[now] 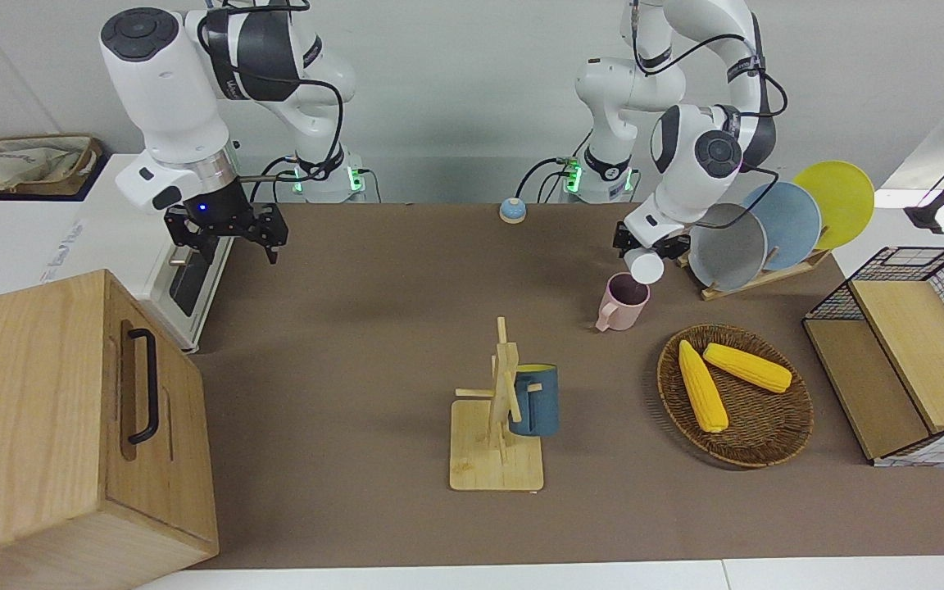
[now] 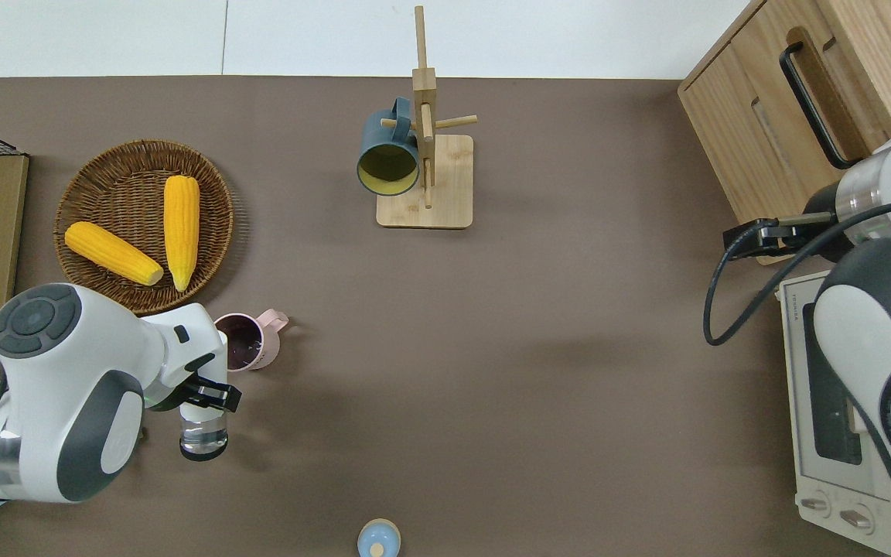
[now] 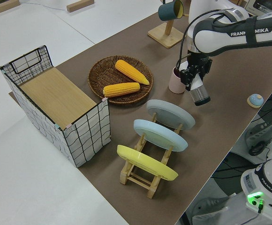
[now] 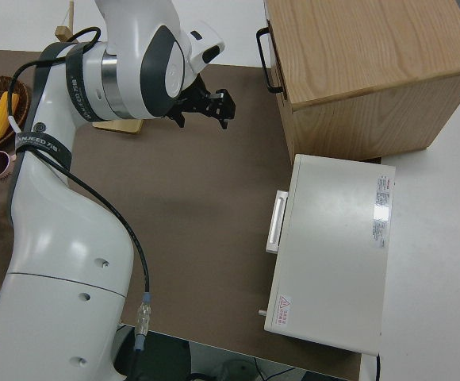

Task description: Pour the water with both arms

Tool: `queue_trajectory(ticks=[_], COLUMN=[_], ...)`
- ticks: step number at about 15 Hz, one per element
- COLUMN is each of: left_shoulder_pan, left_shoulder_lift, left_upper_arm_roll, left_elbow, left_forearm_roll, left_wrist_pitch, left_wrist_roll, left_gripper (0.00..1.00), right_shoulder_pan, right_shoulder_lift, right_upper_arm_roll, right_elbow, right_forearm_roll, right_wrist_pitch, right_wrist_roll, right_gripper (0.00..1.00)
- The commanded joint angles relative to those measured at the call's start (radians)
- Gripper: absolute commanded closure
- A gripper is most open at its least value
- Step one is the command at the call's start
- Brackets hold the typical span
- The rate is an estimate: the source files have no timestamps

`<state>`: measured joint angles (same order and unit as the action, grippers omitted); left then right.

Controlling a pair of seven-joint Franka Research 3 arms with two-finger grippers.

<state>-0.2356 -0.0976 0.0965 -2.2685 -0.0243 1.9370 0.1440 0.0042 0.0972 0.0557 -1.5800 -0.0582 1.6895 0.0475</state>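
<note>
On the brown table mat (image 2: 492, 348), the left gripper (image 2: 209, 394) clamps 1 tilted white-and-clear container (image 2: 203, 435) just beside the pink mug (image 2: 248, 340), pouring seemingly midway with water possibly left, while the right gripper (image 1: 226, 229), fingers spread and empty, is parked.

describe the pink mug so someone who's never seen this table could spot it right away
Start at the round wicker basket holding two corn cobs, toward the left arm's end of the table. Right beside it, a little nearer to the robots, the pink mug stands upright on the brown mat. It is the only pink cup; the dark blue mug hangs on a wooden rack, and the left hand holds a white-and-clear container.
</note>
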Motion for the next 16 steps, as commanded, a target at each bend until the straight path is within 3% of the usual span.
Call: queue_trajectory(ticks=[1,6,11,16], left_shoulder_pan=[-0.018,-0.016,-0.018,-0.018], left_shoulder_lift=[-0.002,0.016,0.032,0.047], left_upper_arm_roll=[0.011,0.011,0.011,0.011], left_elbow=[0.047,0.081,0.13,0.147], left_forearm_roll=[0.023,0.023,0.023,0.023], left_wrist_pitch=[-0.064,-0.125,-0.197,-0.214], left_wrist_roll=[-0.012,-0.011,-0.012,-0.015], left_gripper=[1.0,1.0,1.0,1.0], right_shoulder_pan=[-0.004,-0.003,-0.003,-0.003], right_shoulder_lift=[-0.019,-0.021,-0.021,-0.021], right_upper_arm_roll=[0.01,0.021,0.021,0.021], right_elbow=[0.005,0.028,0.101,0.103], right_forearm_roll=[0.026,0.028,0.029,0.029], right_wrist_pitch=[-0.004,-0.002,-0.002,-0.002], right_wrist_roll=[0.008,0.009,0.009,0.009], right_gripper=[0.019,0.019,0.017,0.019])
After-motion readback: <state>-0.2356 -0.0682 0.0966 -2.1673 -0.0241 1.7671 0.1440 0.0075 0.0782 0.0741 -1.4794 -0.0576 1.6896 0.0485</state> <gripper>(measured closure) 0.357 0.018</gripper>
